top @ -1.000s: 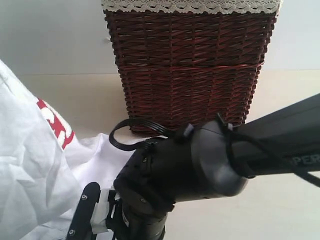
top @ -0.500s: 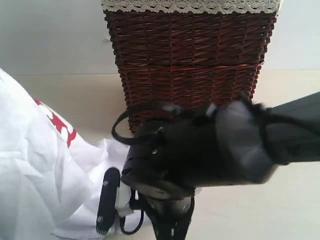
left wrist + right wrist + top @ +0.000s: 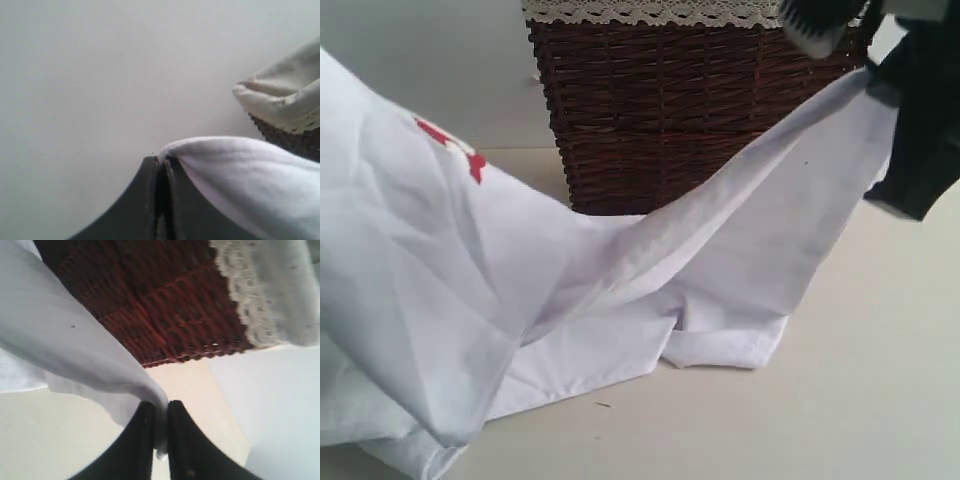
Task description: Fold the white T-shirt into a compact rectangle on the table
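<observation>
The white T-shirt (image 3: 620,270) hangs stretched between both arms, its lower part bunched on the bench (image 3: 860,400) in front of the wicker basket (image 3: 660,110). The left fingers (image 3: 146,200) and right fingers (image 3: 142,440) are each closed tight on only a thin edge of cloth. Any harder pull may slip a pinch, or drag the taut span against the wicker.

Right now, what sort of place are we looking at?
Probably an indoor laundry-folding test bench: a white T-shirt lifted over a cream table, with a lace-trimmed dark wicker basket before a plain pale wall.
</observation>
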`<state>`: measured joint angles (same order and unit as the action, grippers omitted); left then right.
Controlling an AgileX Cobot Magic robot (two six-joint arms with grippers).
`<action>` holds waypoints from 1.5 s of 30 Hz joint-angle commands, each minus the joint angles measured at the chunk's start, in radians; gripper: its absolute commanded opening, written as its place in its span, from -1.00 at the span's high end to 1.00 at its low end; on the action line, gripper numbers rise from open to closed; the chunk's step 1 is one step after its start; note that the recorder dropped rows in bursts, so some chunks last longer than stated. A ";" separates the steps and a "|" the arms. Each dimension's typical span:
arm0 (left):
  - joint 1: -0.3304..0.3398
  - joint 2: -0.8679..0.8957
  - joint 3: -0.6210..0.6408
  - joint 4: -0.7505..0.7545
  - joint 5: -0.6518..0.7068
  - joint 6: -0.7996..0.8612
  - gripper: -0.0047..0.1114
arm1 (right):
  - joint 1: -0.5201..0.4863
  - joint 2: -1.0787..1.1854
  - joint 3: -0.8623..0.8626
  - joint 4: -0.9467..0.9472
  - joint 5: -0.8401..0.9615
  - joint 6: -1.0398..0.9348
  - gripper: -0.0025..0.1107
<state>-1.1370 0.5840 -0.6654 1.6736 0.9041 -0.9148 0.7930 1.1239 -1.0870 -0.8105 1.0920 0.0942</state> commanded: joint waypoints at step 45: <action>1.298 0.553 -0.063 -0.655 -1.386 -0.227 0.92 | -0.006 0.000 -0.188 -0.034 -0.145 0.161 0.96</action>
<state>0.1493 1.1090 -0.6897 1.1699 -0.5477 -1.3061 0.7907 1.1220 -1.2655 -0.8446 0.9648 0.2574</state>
